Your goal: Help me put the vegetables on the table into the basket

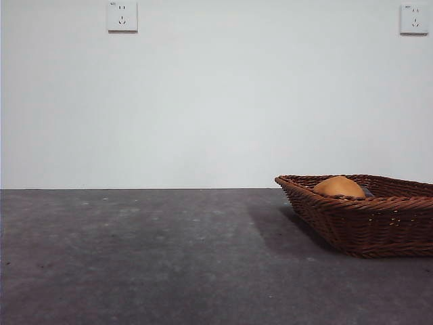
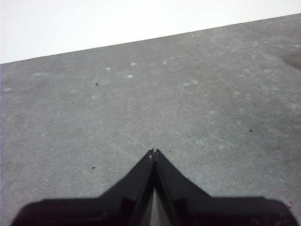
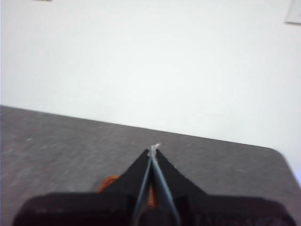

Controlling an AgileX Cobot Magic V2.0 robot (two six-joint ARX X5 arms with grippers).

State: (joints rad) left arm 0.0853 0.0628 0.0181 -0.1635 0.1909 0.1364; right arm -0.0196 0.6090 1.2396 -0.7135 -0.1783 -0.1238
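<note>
The potato (image 1: 338, 187) is lying in the basket (image 1: 365, 220) at the table's (image 1: 135, 257) right (other vegetables unseen). The left gripper (image 2: 154, 151) and right gripper (image 3: 154, 149) are hovering pinched closed, empty.

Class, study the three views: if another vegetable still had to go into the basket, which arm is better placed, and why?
Probably the right. An orange shape shows just behind the right gripper, likely the potato in the basket. The left gripper faces only bare table. Both are shut. No vegetable remains on the table.
</note>
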